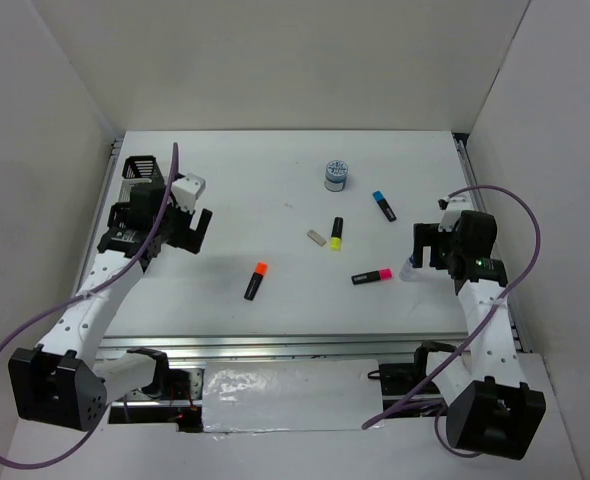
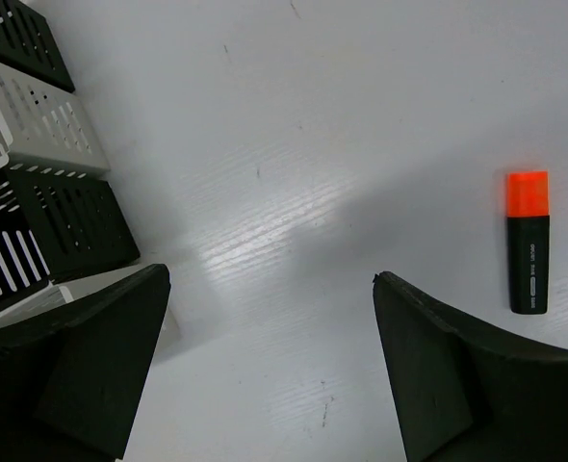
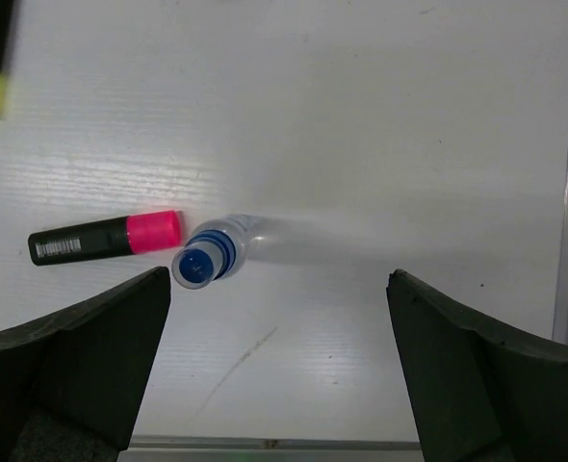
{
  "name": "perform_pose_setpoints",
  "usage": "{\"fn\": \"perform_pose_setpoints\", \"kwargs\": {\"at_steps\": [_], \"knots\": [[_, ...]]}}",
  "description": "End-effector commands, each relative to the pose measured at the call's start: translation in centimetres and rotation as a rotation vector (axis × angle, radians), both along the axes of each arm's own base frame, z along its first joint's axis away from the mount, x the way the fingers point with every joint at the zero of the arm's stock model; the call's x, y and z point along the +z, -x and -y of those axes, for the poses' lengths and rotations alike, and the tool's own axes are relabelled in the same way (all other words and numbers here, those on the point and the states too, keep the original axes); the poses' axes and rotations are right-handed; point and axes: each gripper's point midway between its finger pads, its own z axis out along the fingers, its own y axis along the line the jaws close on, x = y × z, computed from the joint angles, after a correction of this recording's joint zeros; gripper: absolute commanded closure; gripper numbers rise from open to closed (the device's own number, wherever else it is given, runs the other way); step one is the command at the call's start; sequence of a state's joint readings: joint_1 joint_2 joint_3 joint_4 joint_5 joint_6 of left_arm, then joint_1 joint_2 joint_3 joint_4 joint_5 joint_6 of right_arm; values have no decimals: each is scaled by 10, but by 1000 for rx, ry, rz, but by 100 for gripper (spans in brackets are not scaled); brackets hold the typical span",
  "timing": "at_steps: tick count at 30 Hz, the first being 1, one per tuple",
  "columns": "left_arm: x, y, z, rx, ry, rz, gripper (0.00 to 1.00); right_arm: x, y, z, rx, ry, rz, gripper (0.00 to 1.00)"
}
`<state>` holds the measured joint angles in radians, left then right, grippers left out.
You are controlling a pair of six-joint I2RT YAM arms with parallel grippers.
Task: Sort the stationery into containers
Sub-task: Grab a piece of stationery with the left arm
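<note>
stationery (image 1: 336, 233) lying loose across the table (image 1: 255, 180), well apart from the cups (image 1: 143, 168) at the far left: orange highlighter (image 1: 256, 281) nearest the left gripper (image 1: 190, 228), eraser (image 1: 317, 237) and yellow highlighter (image 1: 336, 234) at centre, pot (image 1: 336, 175) and blue highlighter (image 1: 383, 205) further back, pink highlighter (image 1: 372, 276) just beside the right gripper (image 1: 422, 252). hovering, both grippers, with fingers spread wide and gripping nothing. risking trouble on the right: a blue-capped bottle standing just beside the pink cap, perhaps touching, so closing there likely catching both or flicking one away. risking, on the left, bumping the cups while swinging out, being so close to them. risking too a highlighter rolling off under a skewed pinch, or tipping over a cup rim, each cup looking narrow.
</note>
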<state>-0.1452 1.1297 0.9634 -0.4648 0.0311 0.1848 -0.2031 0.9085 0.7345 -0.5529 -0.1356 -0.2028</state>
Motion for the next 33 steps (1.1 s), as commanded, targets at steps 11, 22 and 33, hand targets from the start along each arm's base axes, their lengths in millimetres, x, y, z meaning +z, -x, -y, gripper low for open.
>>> {"fn": "perform_pose_setpoints", "kwargs": {"at_steps": [11,22,33], "knots": [[36,-6,25,-90,106,125,1,43,-29,-23,153,-104,76,8],[84,-73,93,-245,234,197,3,62,-85,-35,160,-129,43,8],[91,-194,244,-480,368,198,11,55,-80,-27,110,-164,7,7]]}}
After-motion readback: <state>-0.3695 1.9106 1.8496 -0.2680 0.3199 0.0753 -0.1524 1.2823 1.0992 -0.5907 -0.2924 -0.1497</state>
